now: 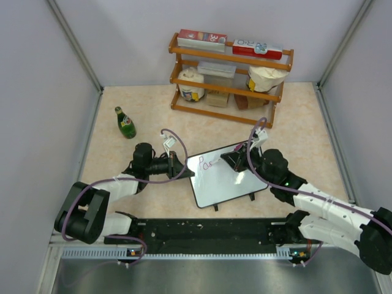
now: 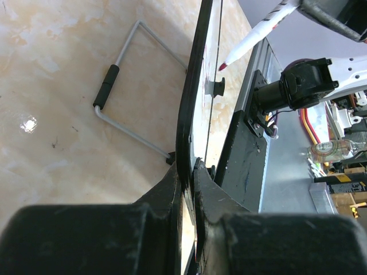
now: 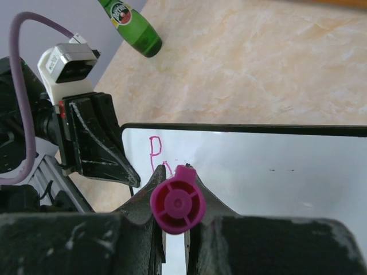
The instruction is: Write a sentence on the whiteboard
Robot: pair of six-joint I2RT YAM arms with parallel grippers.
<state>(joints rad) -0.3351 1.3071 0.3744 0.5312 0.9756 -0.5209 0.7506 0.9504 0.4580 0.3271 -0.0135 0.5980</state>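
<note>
The whiteboard (image 1: 223, 180) stands tilted in the middle of the table. It is edge-on in the left wrist view (image 2: 192, 97) and fills only the lower right part of the right wrist view (image 3: 264, 166). My left gripper (image 1: 184, 168) (image 2: 189, 172) is shut on the board's left edge. My right gripper (image 1: 236, 158) (image 3: 176, 175) is shut on a pink-capped marker (image 3: 178, 199), with the tip (image 2: 222, 66) at the board's face. The sentence (image 1: 208, 164) is only a purple-pink "P" (image 3: 155, 150) and a few strokes beside it, at the board's upper left.
A green bottle (image 1: 125, 122) (image 3: 132, 26) stands at the back left. A wooden rack (image 1: 229, 76) with boxes and jars is at the back. The board's wire stand (image 2: 123, 80) rests on the table. A black rail (image 1: 208, 231) runs along the near edge.
</note>
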